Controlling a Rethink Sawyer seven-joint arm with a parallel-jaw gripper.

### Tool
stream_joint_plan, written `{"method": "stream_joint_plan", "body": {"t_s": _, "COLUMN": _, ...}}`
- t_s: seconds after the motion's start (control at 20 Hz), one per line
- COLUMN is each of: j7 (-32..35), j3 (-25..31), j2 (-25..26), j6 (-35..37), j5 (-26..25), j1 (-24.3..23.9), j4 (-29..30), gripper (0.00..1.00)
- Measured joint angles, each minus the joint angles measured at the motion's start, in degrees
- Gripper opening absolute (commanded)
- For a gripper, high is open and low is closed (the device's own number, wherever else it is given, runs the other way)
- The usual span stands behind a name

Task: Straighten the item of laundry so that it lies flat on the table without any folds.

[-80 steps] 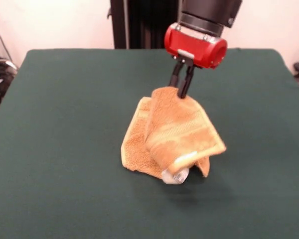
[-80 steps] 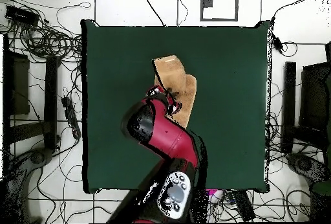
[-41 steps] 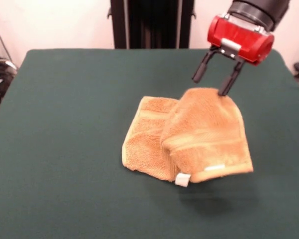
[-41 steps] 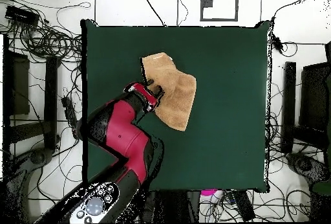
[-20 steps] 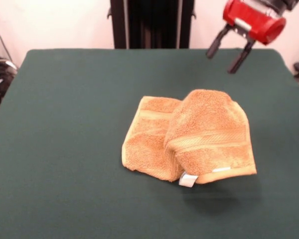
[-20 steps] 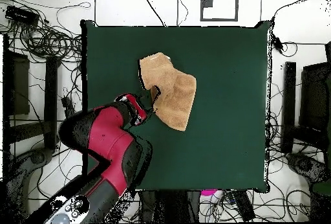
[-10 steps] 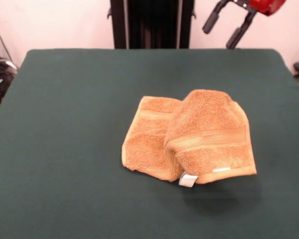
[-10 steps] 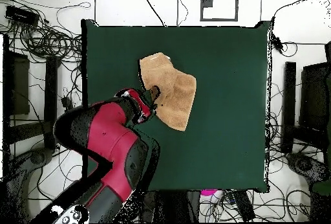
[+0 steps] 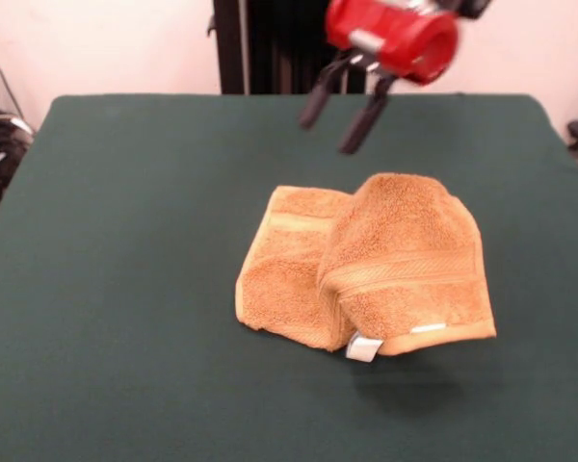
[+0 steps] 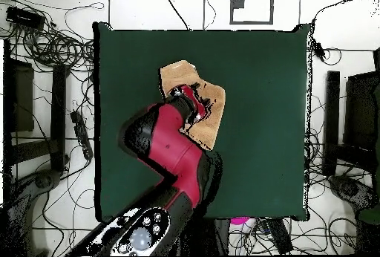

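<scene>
The item of laundry (image 9: 376, 265) is an orange-tan towel lying in the middle of the green table (image 9: 125, 241). It is folded over itself, its right part humped on top of the flatter left part, with a small white tag at the front edge. My gripper (image 9: 335, 125) hangs open in the air above and behind the towel, holding nothing. In the overhead view the red arm covers the middle of the towel (image 10: 178, 76), and my gripper (image 10: 197, 98) shows over it.
Cables and dark equipment (image 10: 44, 53) lie on the floor around the table. A black post (image 9: 289, 43) stands behind the table's far edge.
My gripper let go of the towel, rose up and away to the right, and has now swung back left to hang over the towel's far edge. The towel stays humped.
</scene>
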Motion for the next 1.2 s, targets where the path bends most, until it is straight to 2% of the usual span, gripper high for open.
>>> {"method": "stream_joint_plan", "body": {"t_s": 0.1, "j7": 0.0, "j3": 0.5, "j2": 1.1, "j6": -0.6, "j5": -0.5, "j1": -1.4, "j4": 0.0, "gripper": 1.0}}
{"method": "stream_joint_plan", "body": {"t_s": 0.4, "j7": 0.0, "j3": 0.6, "j2": 3.6, "j6": 1.1, "j5": -1.0, "j1": -1.1, "j4": 0.2, "gripper": 1.0}}
{"method": "stream_joint_plan", "body": {"t_s": 0.95, "j7": 0.0, "j3": 0.3, "j2": 8.6, "j6": 13.6, "j5": -3.7, "j1": 4.3, "j4": -0.6, "gripper": 1.0}}
{"method": "stream_joint_plan", "body": {"t_s": 1.2, "j7": 0.0, "j3": 0.3, "j2": 11.2, "j6": 15.1, "j5": -4.4, "j1": 4.9, "j4": -0.8, "gripper": 1.0}}
